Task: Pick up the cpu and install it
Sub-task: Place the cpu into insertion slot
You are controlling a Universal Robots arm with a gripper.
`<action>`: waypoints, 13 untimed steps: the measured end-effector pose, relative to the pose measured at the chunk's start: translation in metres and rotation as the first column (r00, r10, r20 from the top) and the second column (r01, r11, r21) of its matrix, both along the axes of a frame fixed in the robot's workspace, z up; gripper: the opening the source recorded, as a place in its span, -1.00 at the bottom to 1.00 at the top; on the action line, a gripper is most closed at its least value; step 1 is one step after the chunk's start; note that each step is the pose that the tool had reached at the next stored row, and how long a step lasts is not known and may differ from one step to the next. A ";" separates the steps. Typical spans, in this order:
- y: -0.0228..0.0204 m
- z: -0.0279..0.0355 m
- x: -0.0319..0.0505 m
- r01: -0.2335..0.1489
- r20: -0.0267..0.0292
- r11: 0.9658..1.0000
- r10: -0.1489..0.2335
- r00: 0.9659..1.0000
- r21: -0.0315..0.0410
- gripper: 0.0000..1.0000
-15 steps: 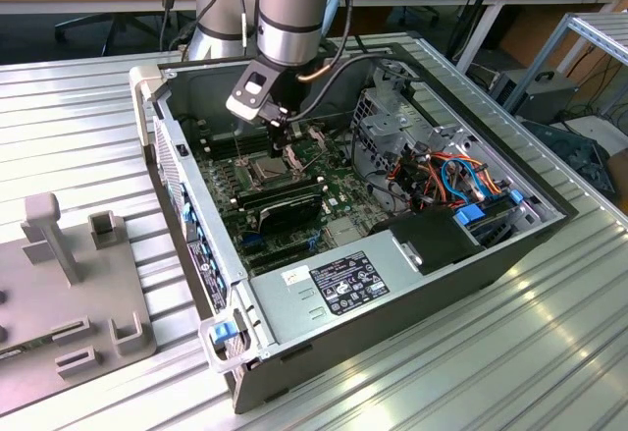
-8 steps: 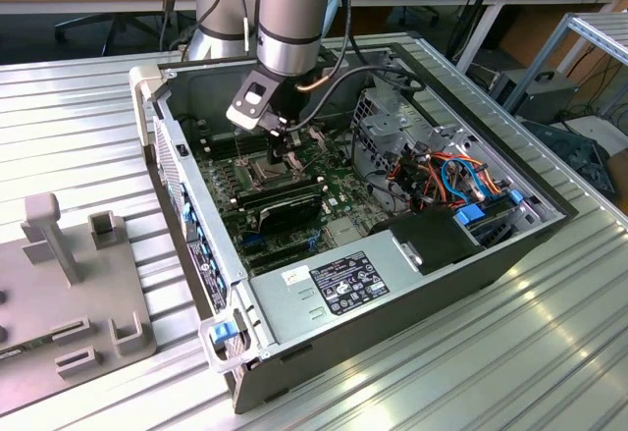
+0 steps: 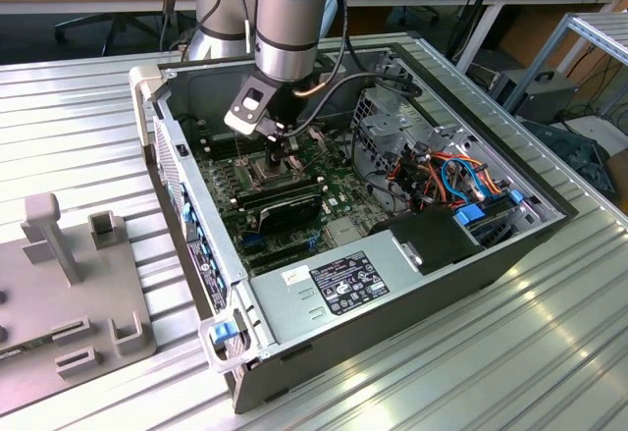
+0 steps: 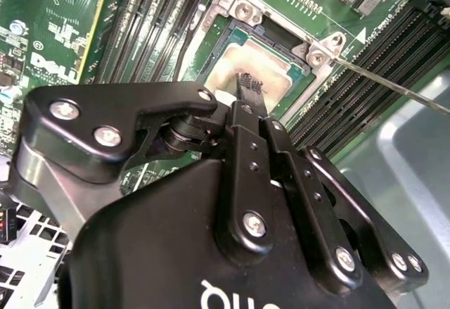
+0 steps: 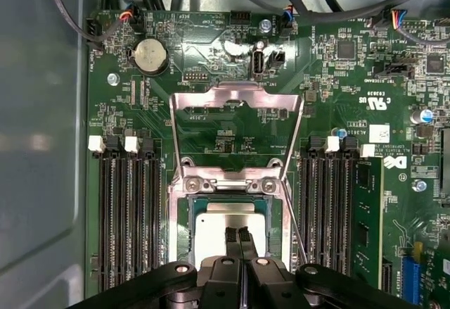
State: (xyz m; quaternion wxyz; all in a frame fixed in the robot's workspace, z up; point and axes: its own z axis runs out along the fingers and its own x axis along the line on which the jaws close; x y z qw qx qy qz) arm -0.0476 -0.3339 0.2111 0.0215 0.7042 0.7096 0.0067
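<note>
Open computer case (image 3: 196, 254) lying on a slatted metal table (image 3: 549, 352), with the arm reaching down into it. The gripper (image 3: 276, 151) hangs over the motherboard (image 5: 351, 77) toward the case's far end, well apart from the power supply (image 3: 334, 289) at its near edge. The CPU (image 5: 214, 224) is seated in its socket (image 5: 184, 217), between two banks of memory slots (image 5: 126, 217). The load plate (image 5: 235, 96) is swung up and open, and its thin lever (image 5: 292, 217) stands free beside the socket. In both wrist views the fingers (image 4: 249, 87) are drawn narrow, almost together, with nothing clamped. Their tips sit at the CPU's lid; whether they touch it cannot be told.
</note>
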 end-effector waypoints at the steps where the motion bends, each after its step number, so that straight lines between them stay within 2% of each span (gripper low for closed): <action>1: 0.0000 -0.0028 0.0000 0.000 0.000 1.000 0.000 1.000 0.000 -0.79; 13: 0.0000 -0.0065 -0.0001 0.000 0.000 1.000 0.000 1.000 0.000 -0.79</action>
